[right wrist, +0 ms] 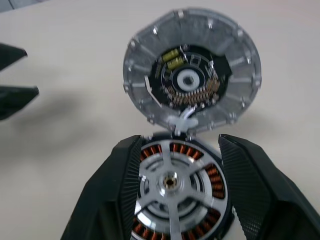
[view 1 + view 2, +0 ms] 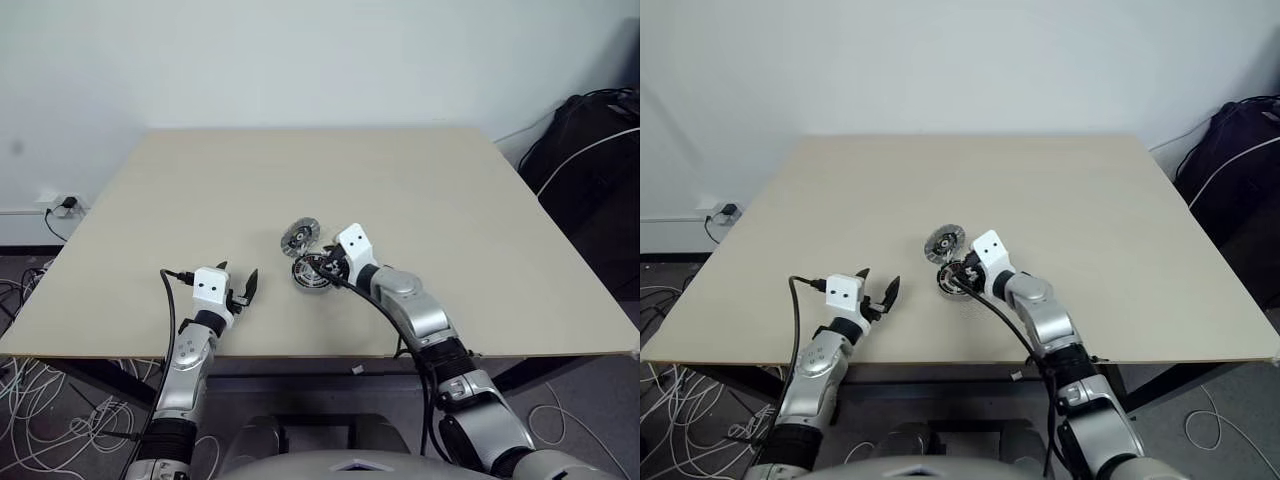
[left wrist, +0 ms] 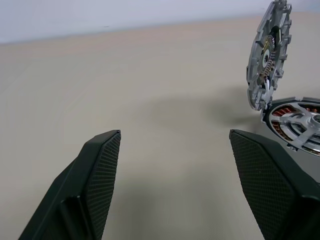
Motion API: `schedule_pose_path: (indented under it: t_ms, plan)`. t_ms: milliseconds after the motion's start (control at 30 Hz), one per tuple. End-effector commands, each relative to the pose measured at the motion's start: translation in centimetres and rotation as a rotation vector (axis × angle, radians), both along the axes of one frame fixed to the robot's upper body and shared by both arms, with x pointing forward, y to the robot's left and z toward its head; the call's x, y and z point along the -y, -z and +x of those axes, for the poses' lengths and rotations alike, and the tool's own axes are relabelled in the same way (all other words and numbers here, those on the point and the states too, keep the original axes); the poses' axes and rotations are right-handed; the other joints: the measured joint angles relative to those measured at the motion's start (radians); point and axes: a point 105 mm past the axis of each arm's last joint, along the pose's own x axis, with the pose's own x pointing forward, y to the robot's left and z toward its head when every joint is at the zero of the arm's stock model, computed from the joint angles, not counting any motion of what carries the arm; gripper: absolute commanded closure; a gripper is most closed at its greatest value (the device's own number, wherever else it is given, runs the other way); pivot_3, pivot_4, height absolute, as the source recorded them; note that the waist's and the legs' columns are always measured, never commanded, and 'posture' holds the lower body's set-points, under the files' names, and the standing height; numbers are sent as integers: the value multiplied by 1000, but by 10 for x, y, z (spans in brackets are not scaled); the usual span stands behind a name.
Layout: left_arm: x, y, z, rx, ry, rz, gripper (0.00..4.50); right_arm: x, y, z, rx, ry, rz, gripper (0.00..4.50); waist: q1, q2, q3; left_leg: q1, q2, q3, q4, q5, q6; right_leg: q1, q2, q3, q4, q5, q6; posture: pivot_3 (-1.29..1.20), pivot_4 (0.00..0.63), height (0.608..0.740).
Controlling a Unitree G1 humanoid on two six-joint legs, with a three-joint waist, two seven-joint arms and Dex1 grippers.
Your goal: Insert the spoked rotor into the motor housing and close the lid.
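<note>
Already the spoked rotor (image 1: 172, 182) sat inside the motor housing (image 1: 212, 181), its silver spokes lying across the copper windings, out toward the near middle of the table (image 2: 450, 190). From the right wrist view that seating was plain; from the head views the housing (image 2: 312, 272) was a small dark ring half hidden by the right gripper (image 2: 322, 266). The lid (image 1: 192, 70) stood open and upright at the housing's far edge, its dark ringed inner face turned toward the right wrist camera, joined to the housing by a pale link at its base. In the head view the lid (image 2: 299, 237) showed as a small tilted disc just beyond the housing.

The right gripper's fingers (image 1: 117, 190) stood apart, one on each side of the housing and very close against its rim; whether they were pressing it I could not tell.

Off to the left, near the table's near edge and well apart from the motor, the left gripper (image 2: 237, 284) hovered with its fingers (image 3: 92, 185) spread wide and nothing between them. Its wrist view caught the lid (image 3: 269, 55) edge-on, with the rotor (image 3: 300, 122) and housing below it.
</note>
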Motion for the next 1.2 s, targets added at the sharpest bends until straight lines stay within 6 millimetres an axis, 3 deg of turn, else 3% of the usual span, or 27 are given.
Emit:
schedule_pose_path:
  t_ms: [33, 67, 133, 367, 533, 700, 800, 933, 1067, 1200]
  plan:
    - [-1, -12, 6, 53, -5, -4, 830, -9, -14, 8, 63, -19, -5, 2014, -1, 0, 0, 0, 0, 0, 0, 0, 0, 0, 0, 0, 0, 0, 0, 0, 0, 740]
    - [0, -12, 6, 51, -3, -4, 830, -11, -14, 9, 62, -28, -7, 2014, -1, 0, 0, 0, 0, 0, 0, 0, 0, 0, 0, 0, 0, 0, 0, 0, 0, 740]
    - [1, -11, 6, 47, 0, -5, 830, -16, -16, 10, 58, -44, 4, 2451, -1, 0, 0, 0, 0, 0, 0, 0, 0, 0, 0, 0, 0, 0, 0, 0, 0, 740]
    - [1, -10, 6, 45, -8, -12, 830, -21, -13, 11, 54, -59, -16, 4467, -6, 0, 0, 0, 0, 0, 0, 0, 0, 0, 0, 0, 0, 2, -3, 0, 0, 740]
    - [1, -9, 5, 43, -8, -14, 830, -20, -4, 13, 24, -47, -36, 4467, -9, 0, 0, 0, 0, -1, 0, 0, 0, 0, 0, 0, 0, 2, -3, 0, 0, 740]
    - [2, -8, 6, 34, -1, -25, 830, -10, 31, 9, -84, -30, -139, 4467, -10, 1, -1, 1, 0, -1, 0, 0, 0, 0, 0, 0, 1, 3, -4, 0, 0, 740]
    - [3, -7, 6, 27, 1, -31, 830, -7, 41, 9, -106, -29, -192, 4467, -12, 2, -2, 2, 0, -1, 0, 0, 0, 0, 0, 0, 1, 3, -5, 0, 0, 740]
    - [3, -7, 6, 24, 3, -35, 830, -10, 31, 13, -74, -34, -169, 4467, -12, 3, -2, 9, 0, -1, 0, 0, 0, 6, 1, 0, 1, -1, 0, 0, 0, 740]
    - [4, -7, 6, 23, 8, -38, 830, -16, -2, 14, 29, -98, -116, 4467, -11, 3, -2, 10, 0, -1, 0, 0, 0, 7, 1, 0, 1, -1, -1, 0, 0, 740]
    - [5, -6, 7, 22, 14, -46, 830, -12, -21, 5, 106, -238, -207, 4467, -10, 3, -2, 7, 0, -1, 0, 0, 0, 4, 0, 0, 0, 0, 1, 0, 0, 740]
